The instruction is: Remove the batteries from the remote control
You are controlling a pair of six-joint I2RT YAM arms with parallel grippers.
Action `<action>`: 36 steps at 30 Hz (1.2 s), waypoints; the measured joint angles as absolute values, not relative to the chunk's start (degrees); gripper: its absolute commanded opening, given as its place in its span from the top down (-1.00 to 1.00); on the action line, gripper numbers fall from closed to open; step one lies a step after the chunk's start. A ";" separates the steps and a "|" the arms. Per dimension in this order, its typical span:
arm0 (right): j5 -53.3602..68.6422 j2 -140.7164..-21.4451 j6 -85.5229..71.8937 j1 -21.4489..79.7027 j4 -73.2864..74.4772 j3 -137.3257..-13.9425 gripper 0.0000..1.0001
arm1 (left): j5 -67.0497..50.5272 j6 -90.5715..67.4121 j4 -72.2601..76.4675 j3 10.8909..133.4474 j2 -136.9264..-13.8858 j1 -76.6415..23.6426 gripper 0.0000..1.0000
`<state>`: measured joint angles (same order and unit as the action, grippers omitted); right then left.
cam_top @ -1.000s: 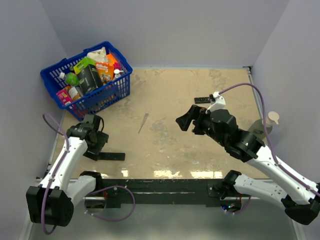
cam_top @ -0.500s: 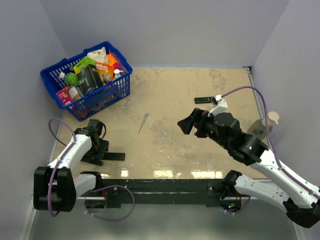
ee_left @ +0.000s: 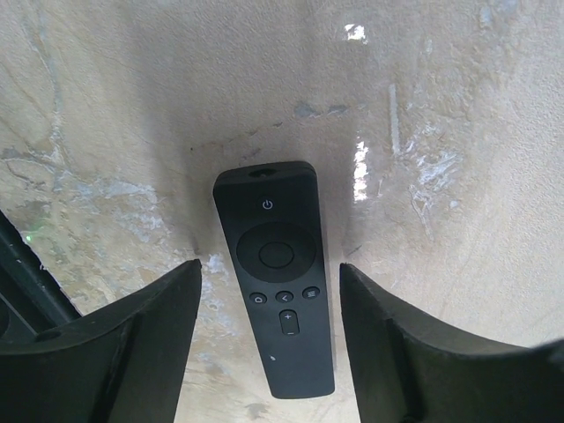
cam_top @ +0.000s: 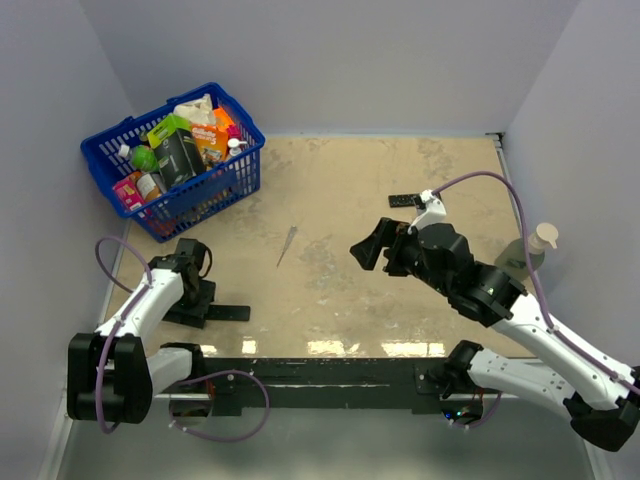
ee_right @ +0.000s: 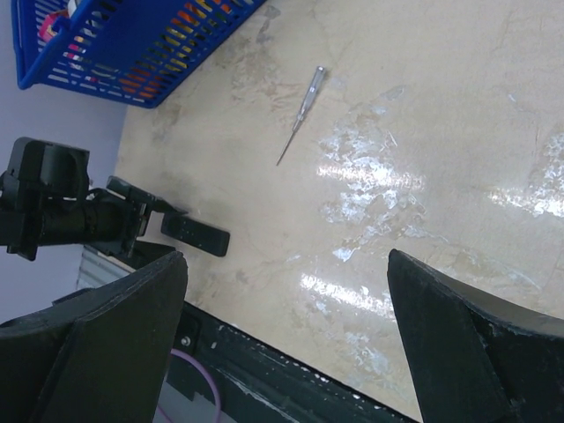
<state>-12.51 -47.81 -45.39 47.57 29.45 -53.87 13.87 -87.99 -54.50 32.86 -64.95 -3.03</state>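
Observation:
The black remote control lies button side up on the beige table, near its front left corner. My left gripper is low over it, open, with one finger on each side of the remote and a gap of table showing on both sides. From the top view the left gripper covers the remote's left end. My right gripper hangs above the table's middle, wide open and empty, and in its own view it looks slantwise across the table, with the remote off at the left. The batteries are hidden.
A blue basket full of groceries stands at the back left. A thin metal tool lies mid-table. A small flat black piece lies behind the right gripper. A pale bottle stands at the right wall.
The left arm has dropped down over the remote's left end, and its jaws have narrowed around it. The right gripper has shifted only slightly.

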 measured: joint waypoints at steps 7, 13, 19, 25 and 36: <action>-11.94 -48.69 -45.45 47.57 29.52 -53.87 -0.96 | 13.96 -87.96 -54.24 32.84 -65.49 -3.03 -0.31; -10.92 -48.77 -45.45 47.57 29.43 -53.87 -0.96 | 13.78 -87.99 -54.26 32.84 -67.44 -3.01 -0.30; -10.90 -49.15 -45.45 47.57 29.32 -53.87 -0.96 | 12.08 -89.23 -52.80 32.12 -67.40 -3.01 -0.15; -10.90 -49.28 -45.41 47.57 29.06 -53.87 -0.96 | 11.07 -90.45 -53.06 32.01 -67.29 -3.01 0.31; 2.17 -50.06 -36.51 47.62 20.60 -51.35 -0.97 | 7.22 -86.65 -50.11 30.70 -64.03 -3.01 1.00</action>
